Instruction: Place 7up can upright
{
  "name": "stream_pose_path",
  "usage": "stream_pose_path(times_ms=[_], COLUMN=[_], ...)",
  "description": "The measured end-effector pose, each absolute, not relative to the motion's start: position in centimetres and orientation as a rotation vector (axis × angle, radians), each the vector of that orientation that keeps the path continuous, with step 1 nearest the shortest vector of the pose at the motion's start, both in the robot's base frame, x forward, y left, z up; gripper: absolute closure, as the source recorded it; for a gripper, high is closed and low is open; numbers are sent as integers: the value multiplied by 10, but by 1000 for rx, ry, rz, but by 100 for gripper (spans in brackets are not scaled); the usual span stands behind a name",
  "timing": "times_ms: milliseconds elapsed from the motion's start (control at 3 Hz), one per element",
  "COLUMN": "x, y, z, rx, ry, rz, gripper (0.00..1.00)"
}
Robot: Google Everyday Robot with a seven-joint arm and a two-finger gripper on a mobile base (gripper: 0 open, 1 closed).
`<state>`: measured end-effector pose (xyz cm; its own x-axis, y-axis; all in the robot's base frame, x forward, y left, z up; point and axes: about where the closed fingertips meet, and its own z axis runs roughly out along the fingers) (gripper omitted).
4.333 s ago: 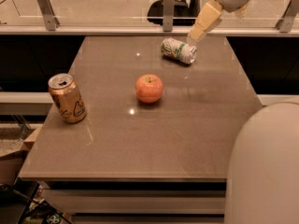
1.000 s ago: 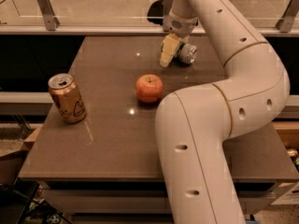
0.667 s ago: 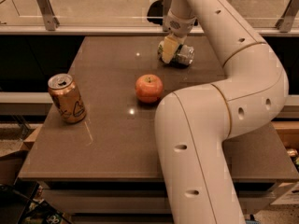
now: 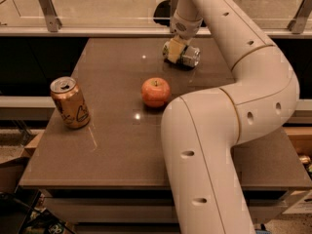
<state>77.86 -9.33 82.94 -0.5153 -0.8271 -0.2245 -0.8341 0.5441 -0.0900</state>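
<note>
Status: the 7up can point(image 4: 191, 56) lies on its side on the table point(image 4: 117, 155). It is beyond the apple point(image 4: 156, 92) and a bit to its right, toward the far edge. One shiny metal end points right and the other end is covered. Not upright.

The gripper point(image 4: 173, 51) is down at the can, behind the apple and slightly right of it. Its yellowish tip overlaps the left part of the can, so it is touching or very nearly. We cannot tell whether it is apart or clamped on the can. The wrist above it comes down from the far side.

The arm point(image 4: 253, 57) fills the right side of the view. It rises from the near edge, in front of the apple and to its right. It bends at an elbow well right of the apple, then runs back to the wrist beyond the apple. The lower link passes just beside the apple on its right; we can't tell whether they touch.

The apple sits stem side up, roughly mid-table. An orange-gold can point(image 4: 70, 103) with dark script stands upright well left of the apple and slightly nearer us, opening on top, close to the table's left edge. Past the far table edge beyond the apple runs a pale ledge, with a metal bracket point(image 4: 47, 6) far to the apple's left.
</note>
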Motion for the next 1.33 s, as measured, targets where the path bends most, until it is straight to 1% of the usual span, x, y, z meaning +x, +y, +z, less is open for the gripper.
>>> stream_pose_path(times_ms=[333, 667, 1333], x=[781, 781, 767], y=[-92, -92, -111], z=[829, 829, 872], rx=[-1391, -1390, -1262], ry=[2536, 2536, 2482], rz=[41, 41, 31], gripper=[100, 100, 100])
